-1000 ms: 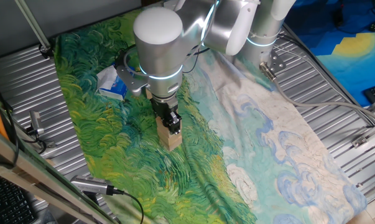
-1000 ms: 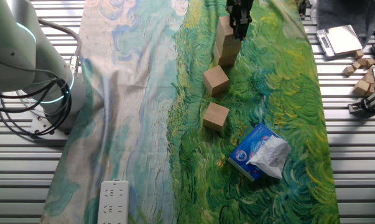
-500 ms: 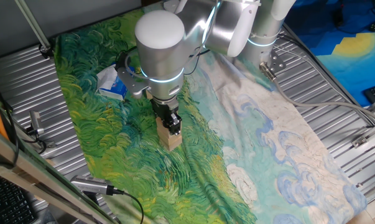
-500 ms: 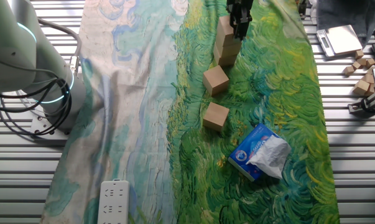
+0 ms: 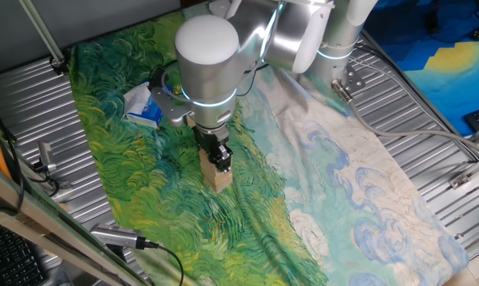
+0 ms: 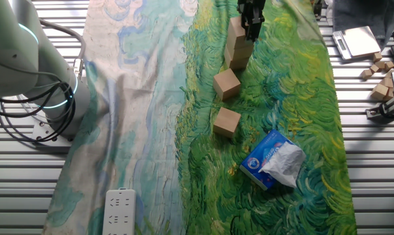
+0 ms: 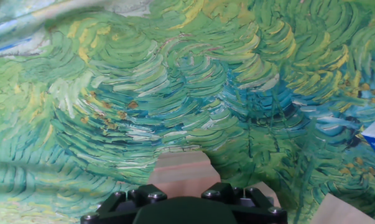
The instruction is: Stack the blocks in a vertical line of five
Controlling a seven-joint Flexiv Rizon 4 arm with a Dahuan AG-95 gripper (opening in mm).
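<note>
Gripper (image 6: 251, 29) is sitting straight above the stack (image 6: 236, 46), its fingers holding still at the top block (image 5: 220, 160) of three, so any release is running straight down the column. Two loose blocks, one (image 6: 227, 83) just beside the stack and another (image 6: 227, 121) farther off toward the packet (image 6: 273, 159), are waiting on the cloth (image 6: 281, 98).
</note>
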